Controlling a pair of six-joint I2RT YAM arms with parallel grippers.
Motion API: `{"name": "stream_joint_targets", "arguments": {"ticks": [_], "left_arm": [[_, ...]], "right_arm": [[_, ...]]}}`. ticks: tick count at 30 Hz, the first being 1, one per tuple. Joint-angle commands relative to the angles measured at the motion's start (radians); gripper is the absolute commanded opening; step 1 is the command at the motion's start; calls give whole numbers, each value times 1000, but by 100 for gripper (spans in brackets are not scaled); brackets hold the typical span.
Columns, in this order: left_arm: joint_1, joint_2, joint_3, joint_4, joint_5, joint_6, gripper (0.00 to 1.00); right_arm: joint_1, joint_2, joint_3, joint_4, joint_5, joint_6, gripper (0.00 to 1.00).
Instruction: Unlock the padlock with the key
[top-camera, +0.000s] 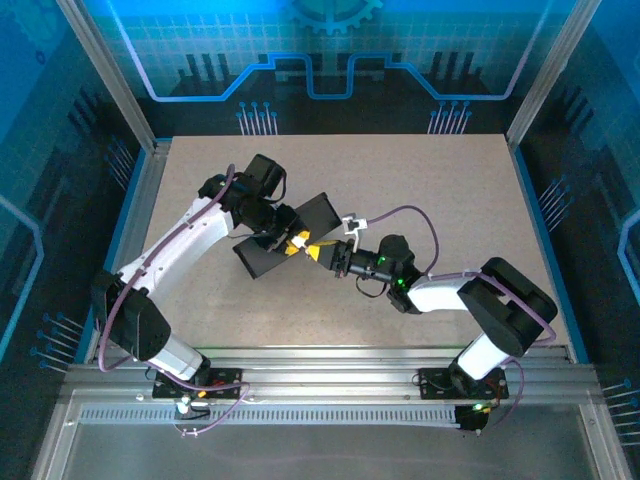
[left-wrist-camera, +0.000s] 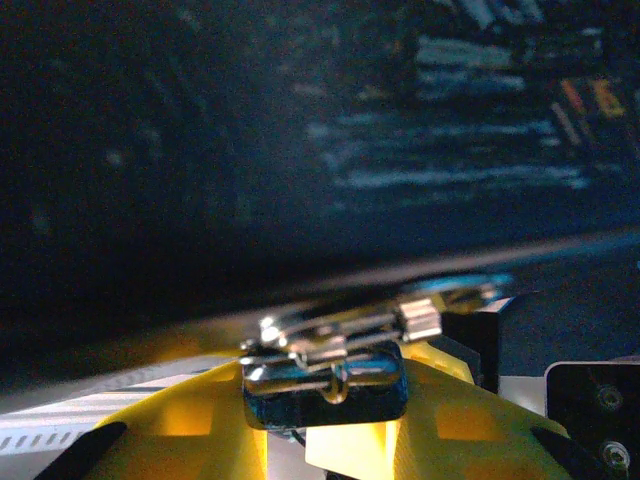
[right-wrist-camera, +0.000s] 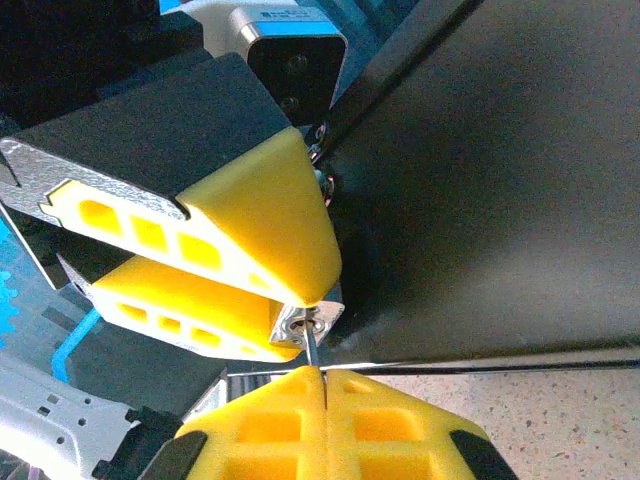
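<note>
Your left hand (top-camera: 288, 242) is clamped on the padlock (left-wrist-camera: 325, 385). Its 2 yellow fingers (right-wrist-camera: 250, 220) press on either side of the silvery body. In the left wrist view the lock sits between them with its metal face towards the camera.

Your right hand (right-wrist-camera: 322, 395) comes in from the right, its 2 yellow fingers pressed together on the key (right-wrist-camera: 312, 352). Only a thin sliver of the blade shows, standing up out of the seam between the fingertips. Its tip meets the silvery end of the padlock just above. You cannot tell from these views how far the blade sits inside the lock, if at all.

The 2 hands meet tip to tip a little left of the middle of the surface (top-camera: 420, 180), just over the dark box (top-camera: 262, 258). The box is shut, and in the right wrist view it is a wide dark panel to the right of the lock.
</note>
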Motion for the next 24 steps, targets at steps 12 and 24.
{"name": "stream_joint_targets", "arguments": {"ticks": [12,24], "left_arm": [[-12,8,91,-88,76,50,0],[-13,8,79,-102,83,68,0]], "right_arm": [[55,53,72,73,141,-2,0],[54,39,94,49,162,-20,0]]}}
